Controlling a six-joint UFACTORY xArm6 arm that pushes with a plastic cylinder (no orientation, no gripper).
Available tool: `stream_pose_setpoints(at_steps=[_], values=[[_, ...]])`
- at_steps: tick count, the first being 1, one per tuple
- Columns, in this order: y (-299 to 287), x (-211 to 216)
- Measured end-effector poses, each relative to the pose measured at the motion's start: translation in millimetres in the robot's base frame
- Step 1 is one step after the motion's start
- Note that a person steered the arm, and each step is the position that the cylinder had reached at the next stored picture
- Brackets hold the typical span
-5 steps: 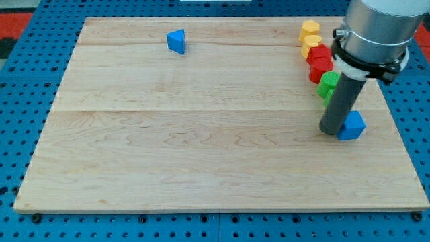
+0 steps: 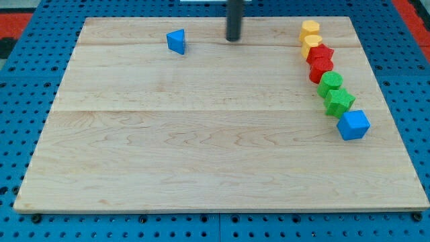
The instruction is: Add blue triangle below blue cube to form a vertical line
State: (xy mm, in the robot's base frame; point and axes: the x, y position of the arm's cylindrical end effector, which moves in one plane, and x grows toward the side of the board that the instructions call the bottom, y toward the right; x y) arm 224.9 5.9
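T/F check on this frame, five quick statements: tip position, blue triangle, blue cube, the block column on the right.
1. My tip sits to the right of the blue triangle, with a gap between them. True.
2. The blue triangle lies directly below the blue cube. False: it is near the board's top left, far from the cube.
3. The blue cube is the lowest block of the right-hand column. True.
4. The red blocks sit below the green blocks. False: red is above green, under the yellow blocks.
5. My tip touches the blue cube. False: it is near the view's top, well apart.
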Motion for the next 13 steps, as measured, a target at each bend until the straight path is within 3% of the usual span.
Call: stream_pose_setpoints(at_steps=[1, 2, 3, 4, 5, 6, 8, 11, 13], values=[[-61, -32], [-73, 13], [-47, 83], [-49, 91], [-52, 38], [-106, 33], [-61, 153], [-70, 45], [-8, 130]])
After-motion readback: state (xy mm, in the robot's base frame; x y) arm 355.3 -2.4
